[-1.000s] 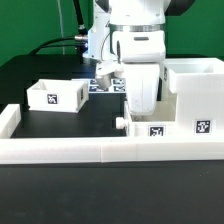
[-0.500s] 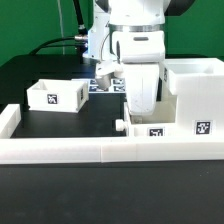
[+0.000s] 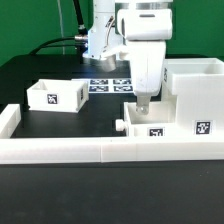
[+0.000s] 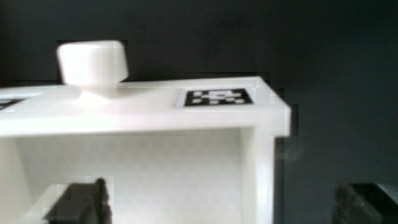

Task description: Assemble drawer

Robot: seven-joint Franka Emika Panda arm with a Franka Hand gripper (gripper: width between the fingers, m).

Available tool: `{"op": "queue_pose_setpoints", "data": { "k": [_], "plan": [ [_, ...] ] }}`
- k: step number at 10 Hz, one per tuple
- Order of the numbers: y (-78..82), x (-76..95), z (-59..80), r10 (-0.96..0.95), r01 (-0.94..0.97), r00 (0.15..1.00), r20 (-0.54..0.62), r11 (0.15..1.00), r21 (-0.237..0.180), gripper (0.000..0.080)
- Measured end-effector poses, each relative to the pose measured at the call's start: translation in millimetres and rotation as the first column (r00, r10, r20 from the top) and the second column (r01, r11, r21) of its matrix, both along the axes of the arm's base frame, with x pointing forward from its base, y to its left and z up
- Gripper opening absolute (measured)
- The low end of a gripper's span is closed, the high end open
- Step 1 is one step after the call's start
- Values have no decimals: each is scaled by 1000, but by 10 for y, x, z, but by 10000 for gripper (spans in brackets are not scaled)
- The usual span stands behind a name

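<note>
A white knobbed tray (image 3: 150, 122) stands against the border wall, its knob (image 3: 120, 125) toward the exterior view's left, right beside the tall open-sided case (image 3: 196, 88). My gripper (image 3: 144, 103) hangs just above this tray, open and empty. In the wrist view the tray (image 4: 160, 150) fills the lower left of the frame, with its knob (image 4: 89, 62) and a tag (image 4: 219, 97) on its front wall. One of my fingertips (image 4: 80, 202) is over the tray's inside and the other is outside its side wall. A second tray (image 3: 57, 95) sits apart at the exterior view's left.
The long low white border wall (image 3: 90, 150) runs along the front and turns back at the exterior view's left. The marker board (image 3: 108, 85) lies flat behind the trays, at the arm's base. The table is black.
My gripper has risen and still hangs over the tray next to the case. The marker board, partly covered before, now shows.
</note>
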State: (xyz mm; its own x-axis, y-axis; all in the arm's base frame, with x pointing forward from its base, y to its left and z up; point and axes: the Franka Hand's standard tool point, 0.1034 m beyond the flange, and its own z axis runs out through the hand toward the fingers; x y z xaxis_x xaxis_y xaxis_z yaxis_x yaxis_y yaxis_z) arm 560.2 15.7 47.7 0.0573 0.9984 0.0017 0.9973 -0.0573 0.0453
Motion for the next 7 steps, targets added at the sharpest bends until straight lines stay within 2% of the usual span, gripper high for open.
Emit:
{"op": "queue_pose_setpoints", "data": {
  "k": [2,4,7],
  "plan": [
    [-156,64,123,6,-6,1000,19,1000,-8,644],
    [-337,107,154,-4,4,1000,28,1000,-11,649],
    [-534,71,32,18,-18,1000,17,1000,-8,649]
  ]
}}
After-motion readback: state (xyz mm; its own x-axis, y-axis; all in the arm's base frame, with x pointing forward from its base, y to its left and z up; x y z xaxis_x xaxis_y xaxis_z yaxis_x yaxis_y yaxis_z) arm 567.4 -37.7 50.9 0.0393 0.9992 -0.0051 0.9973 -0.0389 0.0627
